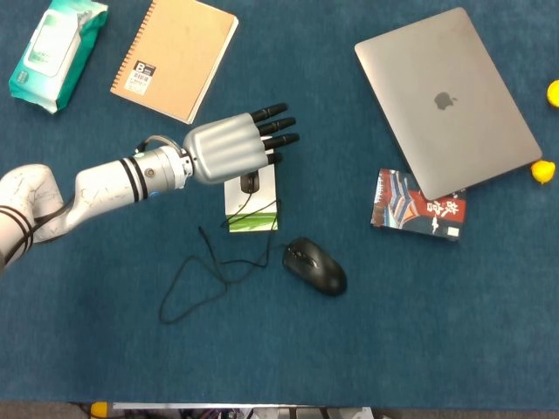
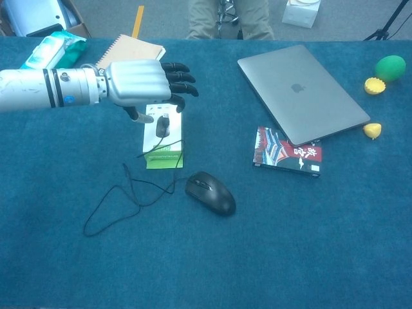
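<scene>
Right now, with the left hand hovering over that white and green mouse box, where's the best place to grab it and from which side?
Probably across its long edges, coming straight down. The mouse box lies flat on the table, narrow enough to span sideways. The left hand hovers open above its far end. Grip near the middle; the mouse cable crosses the green near end.

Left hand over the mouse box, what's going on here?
The left hand hovers open above the top end of the white and green mouse box, fingers spread and holding nothing; contact with the box cannot be told. A black wired mouse lies just right of the box, and its cable loops to the left. The right hand is out of view.
</scene>
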`<action>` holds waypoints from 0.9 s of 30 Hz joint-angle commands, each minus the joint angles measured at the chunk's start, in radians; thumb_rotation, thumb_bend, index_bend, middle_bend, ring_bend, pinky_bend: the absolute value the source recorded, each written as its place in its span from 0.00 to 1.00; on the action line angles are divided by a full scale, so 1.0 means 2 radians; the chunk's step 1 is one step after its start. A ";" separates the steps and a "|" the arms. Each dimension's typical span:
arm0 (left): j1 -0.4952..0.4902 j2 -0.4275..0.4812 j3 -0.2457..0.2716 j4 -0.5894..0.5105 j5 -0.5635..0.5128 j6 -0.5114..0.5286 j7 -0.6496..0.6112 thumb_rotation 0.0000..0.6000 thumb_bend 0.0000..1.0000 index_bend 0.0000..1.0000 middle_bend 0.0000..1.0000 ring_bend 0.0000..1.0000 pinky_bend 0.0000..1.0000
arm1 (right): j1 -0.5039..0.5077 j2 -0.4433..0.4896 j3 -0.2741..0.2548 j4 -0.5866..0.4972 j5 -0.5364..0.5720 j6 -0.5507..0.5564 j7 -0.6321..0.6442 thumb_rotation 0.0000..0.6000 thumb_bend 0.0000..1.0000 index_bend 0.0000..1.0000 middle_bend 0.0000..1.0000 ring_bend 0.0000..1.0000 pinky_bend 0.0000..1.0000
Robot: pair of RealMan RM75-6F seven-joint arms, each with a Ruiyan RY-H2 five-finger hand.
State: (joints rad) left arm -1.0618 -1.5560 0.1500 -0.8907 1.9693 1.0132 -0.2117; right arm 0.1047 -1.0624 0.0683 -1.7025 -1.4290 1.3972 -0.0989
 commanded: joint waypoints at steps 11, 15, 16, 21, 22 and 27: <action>0.000 -0.013 0.022 0.022 -0.003 0.009 0.004 1.00 0.26 0.39 0.11 0.03 0.04 | -0.001 0.000 -0.001 0.003 0.001 0.001 0.003 1.00 0.38 0.55 0.45 0.34 0.48; -0.001 -0.016 0.026 0.025 -0.006 0.006 0.006 1.00 0.26 0.40 0.11 0.03 0.04 | -0.002 0.000 -0.001 0.004 0.001 0.002 0.005 1.00 0.38 0.55 0.45 0.34 0.48; -0.001 -0.016 0.026 0.025 -0.007 0.006 0.007 1.00 0.26 0.40 0.11 0.03 0.04 | -0.002 0.000 -0.001 0.004 0.001 0.002 0.005 1.00 0.38 0.55 0.45 0.34 0.48; -0.004 -0.018 0.027 0.023 -0.011 0.004 0.009 1.00 0.26 0.40 0.11 0.03 0.04 | -0.002 0.000 -0.001 0.006 0.002 0.002 0.008 1.00 0.38 0.55 0.45 0.34 0.48; -0.005 -0.019 0.027 0.022 -0.012 0.003 0.010 1.00 0.26 0.40 0.11 0.03 0.04 | -0.002 0.000 -0.001 0.007 0.003 0.002 0.008 1.00 0.38 0.55 0.45 0.34 0.48; -0.007 -0.021 0.026 0.021 -0.017 0.001 0.016 1.00 0.26 0.40 0.11 0.03 0.04 | -0.003 0.001 0.000 0.009 0.004 0.003 0.011 1.00 0.38 0.55 0.45 0.34 0.48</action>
State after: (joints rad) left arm -1.0754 -1.5978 0.2032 -0.8476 1.9360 1.0163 -0.1807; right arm 0.0988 -1.0605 0.0676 -1.6844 -1.4212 1.4021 -0.0763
